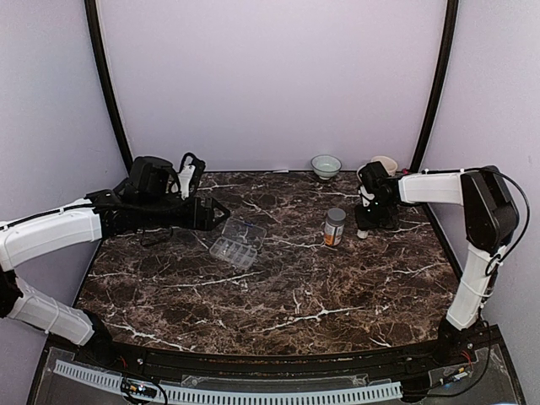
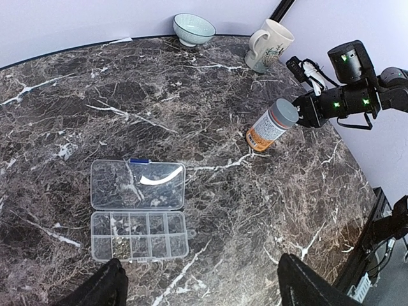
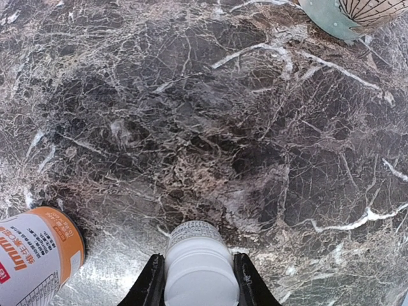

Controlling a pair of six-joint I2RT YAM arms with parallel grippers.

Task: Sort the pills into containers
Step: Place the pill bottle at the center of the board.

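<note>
Clamps white bottle (image 3: 197,245) in right gripper (image 3: 199,275), about to let it go on the table; poises left gripper (image 2: 199,271) open, empty, near opened organizer box (image 2: 139,211).

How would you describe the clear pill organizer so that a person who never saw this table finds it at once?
On the dark marble table, look left of the middle, near the left tool. There lies the clear plastic organizer box. It alone is flat and see-through, opened with its lid laid back, while the orange pill bottle, the bowl and the mug stand upright.
</note>
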